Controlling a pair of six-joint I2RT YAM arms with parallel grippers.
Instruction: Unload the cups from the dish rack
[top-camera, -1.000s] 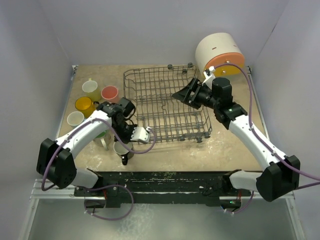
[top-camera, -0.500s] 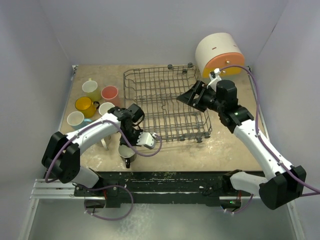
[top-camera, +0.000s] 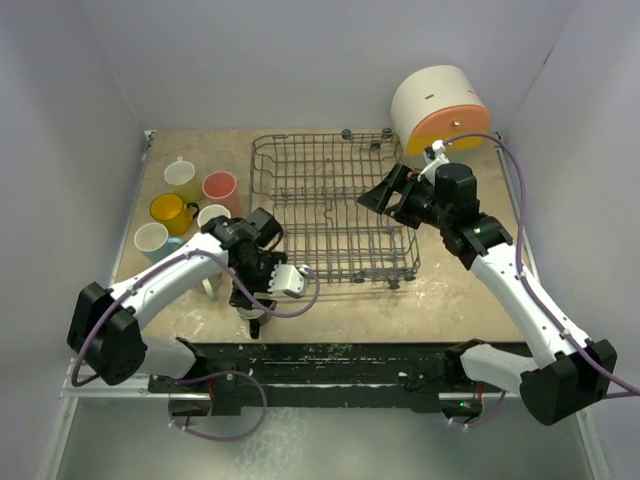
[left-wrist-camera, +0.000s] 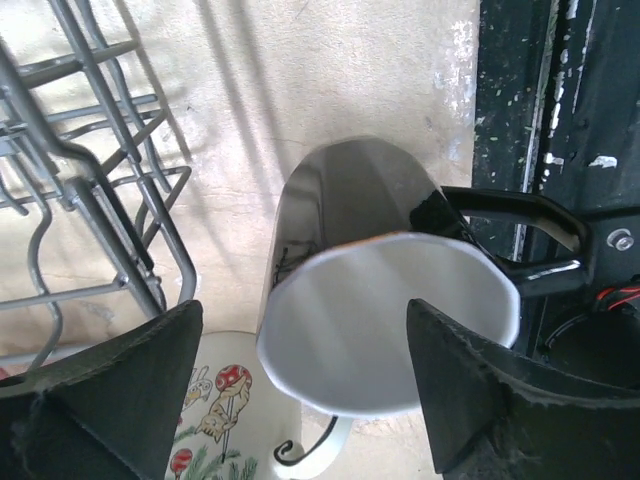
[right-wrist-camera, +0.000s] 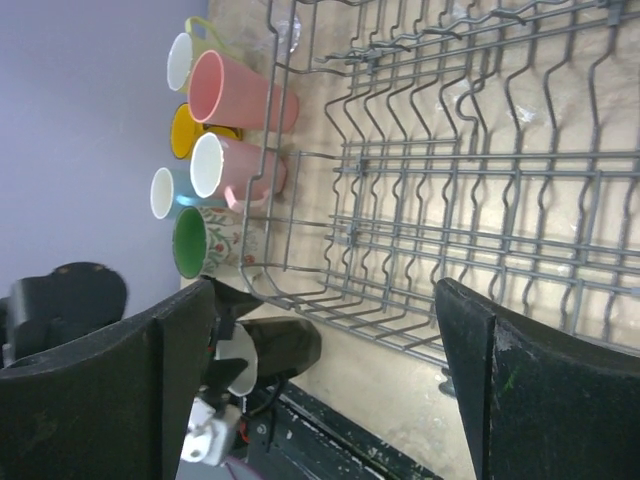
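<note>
The left arm (top-camera: 165, 278) bends in from the left side. The left claw (top-camera: 250, 300) points down, close to the near edge, with its fingers wide apart. The right arm (top-camera: 515, 285) reaches far and to the left. The right claw (top-camera: 384, 193) hangs up high, and its fingers are spread wide too.

This was a robotics lab test cell, not a real kitchen. Plain pale lavender walls (top-camera: 300, 60) boxed in a small, scuffed beige table (top-camera: 460, 290) on three sides. Two white-and-black robot arms, left (top-camera: 170, 275) and right (top-camera: 510, 280), were bolted to a chipped black rail (top-camera: 340, 360) at its near edge, with an aluminium frame (top-camera: 90, 385) below and purple cables (top-camera: 500, 150) looping along them. The only domestic things were props: a wire dish rack (top-camera: 335, 215), a cluster of coloured mugs (top-camera: 167, 208) and a small white cabinet with coloured drawers.
</note>
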